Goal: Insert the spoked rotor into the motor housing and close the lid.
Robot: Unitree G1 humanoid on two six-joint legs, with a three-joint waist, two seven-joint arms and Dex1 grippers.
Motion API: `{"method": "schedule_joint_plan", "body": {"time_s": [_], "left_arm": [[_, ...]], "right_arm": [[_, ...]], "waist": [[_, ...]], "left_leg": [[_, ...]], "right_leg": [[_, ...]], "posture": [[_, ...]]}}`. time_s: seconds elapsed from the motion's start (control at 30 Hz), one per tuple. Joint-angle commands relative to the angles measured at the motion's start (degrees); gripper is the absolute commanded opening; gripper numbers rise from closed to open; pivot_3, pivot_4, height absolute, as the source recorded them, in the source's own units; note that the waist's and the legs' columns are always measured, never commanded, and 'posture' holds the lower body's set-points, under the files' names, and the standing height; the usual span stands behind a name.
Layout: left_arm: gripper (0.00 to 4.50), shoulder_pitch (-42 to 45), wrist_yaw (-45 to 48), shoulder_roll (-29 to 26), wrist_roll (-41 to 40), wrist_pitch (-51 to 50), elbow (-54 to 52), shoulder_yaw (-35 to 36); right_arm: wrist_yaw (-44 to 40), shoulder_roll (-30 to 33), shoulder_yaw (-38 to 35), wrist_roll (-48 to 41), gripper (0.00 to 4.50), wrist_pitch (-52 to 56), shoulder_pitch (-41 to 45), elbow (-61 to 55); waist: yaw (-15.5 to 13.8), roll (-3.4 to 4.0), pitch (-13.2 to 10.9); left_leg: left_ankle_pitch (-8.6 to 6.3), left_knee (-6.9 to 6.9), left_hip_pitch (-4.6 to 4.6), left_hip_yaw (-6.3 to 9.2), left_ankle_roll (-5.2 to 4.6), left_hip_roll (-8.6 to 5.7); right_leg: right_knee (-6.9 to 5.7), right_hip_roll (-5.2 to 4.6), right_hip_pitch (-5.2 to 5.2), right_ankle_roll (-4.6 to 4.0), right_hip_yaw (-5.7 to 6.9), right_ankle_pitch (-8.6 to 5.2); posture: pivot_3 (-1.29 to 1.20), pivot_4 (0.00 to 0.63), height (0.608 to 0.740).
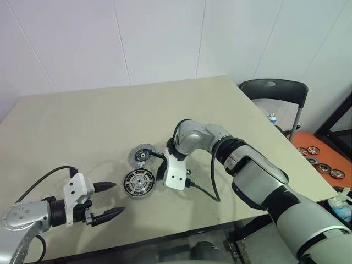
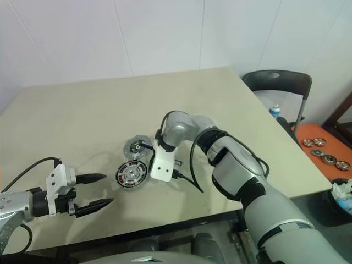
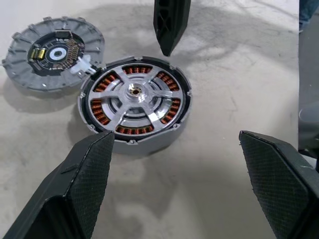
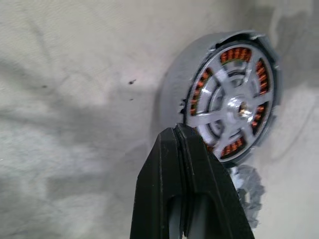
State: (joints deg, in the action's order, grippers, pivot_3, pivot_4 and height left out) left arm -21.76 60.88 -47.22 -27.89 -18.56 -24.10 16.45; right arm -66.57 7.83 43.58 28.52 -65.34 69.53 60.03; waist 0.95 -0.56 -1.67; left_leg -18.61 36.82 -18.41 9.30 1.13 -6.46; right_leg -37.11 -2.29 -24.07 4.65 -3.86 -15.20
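Lower left of the head view: the left gripper [image 1: 111,199] is spread wide, nothing held. At frame centre the rotor [image 3: 133,97] already looks seated in the housing [image 1: 138,182], with the lid [image 1: 141,155] flipped open just beyond it. The right gripper [image 4: 185,144] is clenched empty beside the housing. Lid closing is probably next, so it needs flipping over onto the housing.

Head eyes look down over the table [image 1: 82,115] – wrist cameras close on the motor housing [image 3: 134,102]
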Motion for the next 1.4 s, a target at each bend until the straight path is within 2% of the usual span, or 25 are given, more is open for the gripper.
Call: {"method": "schedule_joint_plan", "body": {"time_s": [0.03, 0.13, 0.3, 1.4], "left_arm": [[4.30, 0.68, 0.13, -0.25, -0.19, 0.26, -0.20, 0.44], [4.30, 0.10, 0.42, -0.41, -0.16, 0.14, -0.16, 0.41], [4.30, 0.39, 0.52, -0.69, -0.34, -0.37, -0.14, 0.49], [4.30, -0.41, -3.72, 1.19, -3.82, -5.18, -2.95, 1.91]], "right_arm": [[-0.86, -0.92, -0.78, -3.11, 0.38, -1.29, 1.87, -0.80], [-2.96, -0.42, -0.11, -4.08, 1.17, -1.49, 2.06, -1.48], [4.79, -0.28, 1.03, 3.46, 2.83, -1.61, 3.97, -0.72], [4.85, -2.46, 3.94, 4.57, 2.83, -2.21, 0.38, 2.50]], "waist": [[0.01, -0.01, 0.00], [-0.01, 0.00, 0.00], [-0.08, 0.00, 0.00], [0.03, -0.03, 0.02]], "left_leg": [[0.00, 0.00, 0.01, 0.00, 0.00, 0.00], [0.00, 0.00, 0.01, 0.00, 0.00, 0.00], [0.00, 0.00, 0.01, 0.00, 0.00, 0.00], [0.08, 0.02, 0.02, 0.00, 0.14, 0.01]], "right_leg": [[0.00, 0.00, 0.00, 0.00, 0.00, 0.00], [0.01, 0.00, 0.01, 0.00, 0.00, 0.00], [-0.02, 0.01, -0.01, 0.00, 0.00, 0.00], [-0.06, 0.04, 0.00, 0.00, 0.00, 0.00]], "posture": [[0.00, 0.000, 0.740], [0.00, 0.000, 0.740], [0.00, 0.000, 0.740], [0.00, 0.000, 0.740]]}}
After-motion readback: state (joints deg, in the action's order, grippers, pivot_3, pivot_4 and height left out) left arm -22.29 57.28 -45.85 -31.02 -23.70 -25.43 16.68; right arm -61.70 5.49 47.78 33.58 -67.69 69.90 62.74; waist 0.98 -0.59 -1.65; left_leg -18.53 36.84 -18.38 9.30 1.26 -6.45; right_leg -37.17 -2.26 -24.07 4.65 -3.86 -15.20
